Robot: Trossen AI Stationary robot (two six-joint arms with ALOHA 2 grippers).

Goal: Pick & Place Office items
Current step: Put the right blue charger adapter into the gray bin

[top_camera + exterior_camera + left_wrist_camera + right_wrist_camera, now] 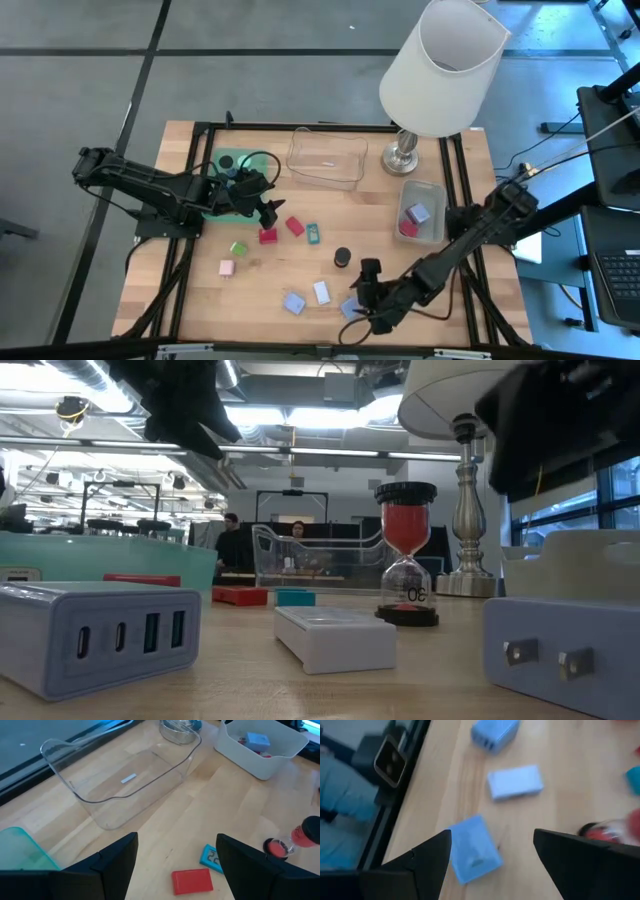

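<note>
The left tool (pixel 268 212) hangs over the left part of the wooden table (pixel 190 290), just beside the green tray (pixel 222 160), and its two fingers (pixel 117 857) stand wide apart with nothing between them. Below and ahead of it lie a red block (pixel 192 881) and a teal block with digits on its face (pixel 212 858), close to each other but not touching; a second red block (pixel 268 236) lies just beside the tool in the high view. A sand timer with red sand and black ends (pixel 406 550) stands upright near the middle of the table. Farther to the left are a green block (pixel 238 247) and a pink block (pixel 227 267), well apart from the others. The right tool (pixel 362 297) is low over the front edge of the table, also open wide and empty; between and before its fingers (pixel 427 862) lie a light-blue plug adapter (pixel 472 849), a white flat block (pixel 515 782) and a light-blue multi-port charger (pixel 494 732), all separate. The clear tray (pixel 326 157) stands at the back of the table, and it holds only a small white strip. The grey tray (pixel 421 215) on the right holds a light-blue piece (pixel 258 740) and a red piece. The white lamp (pixel 440 70) stands between these two trays, and its big shade covers part of the back of the table in the high view.
</note>
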